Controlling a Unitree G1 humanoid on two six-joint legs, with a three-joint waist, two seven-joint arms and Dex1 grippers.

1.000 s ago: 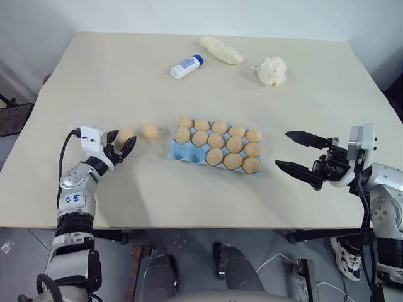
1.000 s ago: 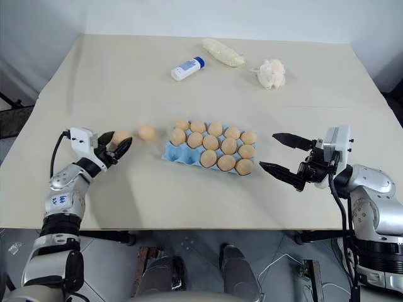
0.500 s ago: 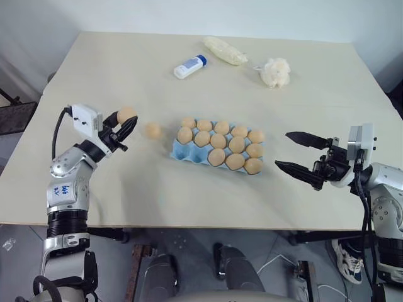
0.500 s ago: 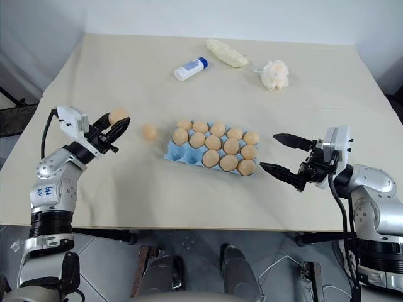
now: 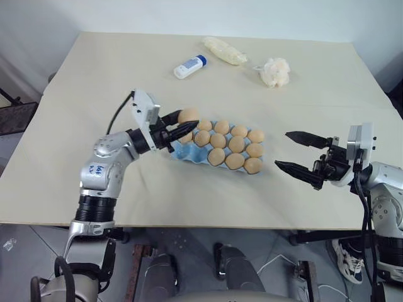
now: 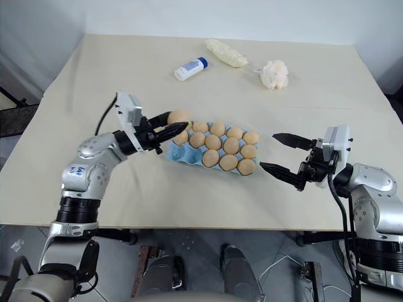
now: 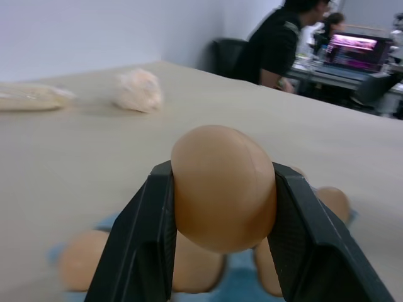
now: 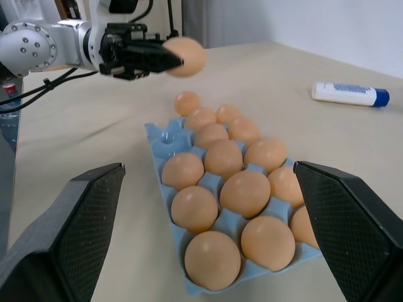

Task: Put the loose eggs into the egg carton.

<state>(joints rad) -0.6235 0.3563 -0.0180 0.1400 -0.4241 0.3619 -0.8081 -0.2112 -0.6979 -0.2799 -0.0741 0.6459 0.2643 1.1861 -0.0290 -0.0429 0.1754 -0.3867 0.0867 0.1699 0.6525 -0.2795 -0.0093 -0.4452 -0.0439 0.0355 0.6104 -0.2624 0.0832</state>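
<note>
We see the left gripper (image 5: 184, 128) clamping an egg (image 5: 187, 116) over the egg carton (image 5: 178, 151), right gripper (image 5: 296, 153) spread wide, holding nothing

Smooth, matt eggs (image 8: 222, 156) are seated in a moulded blue carton (image 8: 165, 135); matt black, textured plastic fingers (image 7: 141, 239) are shown.

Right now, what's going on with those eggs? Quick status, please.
Left gripper shut on an egg, held over the egg carton near end. Right gripper open, off to the side. One loose egg on table beside the carton. Nothing in the way.
</note>
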